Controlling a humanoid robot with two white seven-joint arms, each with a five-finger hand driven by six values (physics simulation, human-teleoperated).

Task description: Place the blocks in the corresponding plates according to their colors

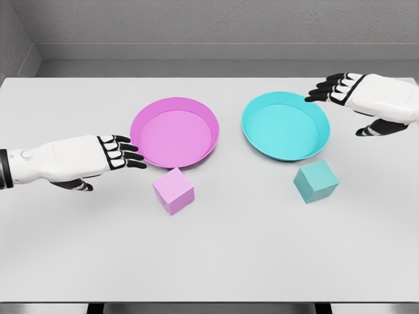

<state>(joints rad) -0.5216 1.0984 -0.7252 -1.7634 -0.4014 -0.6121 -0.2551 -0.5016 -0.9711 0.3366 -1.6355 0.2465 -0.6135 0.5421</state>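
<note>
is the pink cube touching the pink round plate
Apart. The head view shows a strip of bare white table between the pink cube and the near rim of the pink round plate; the cube sits just in front of it.

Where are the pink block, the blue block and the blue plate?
pink block (173, 191), head view, its front face.
blue block (315, 182), head view, near its middle.
blue plate (286, 129), head view, its bare inside floor.

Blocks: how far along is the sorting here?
Nothing is done: the pink block and teal block both sit on the table, outside the pink plate and teal plate. The left hand and right hand are open, holding nothing. Both placements remain.
</note>
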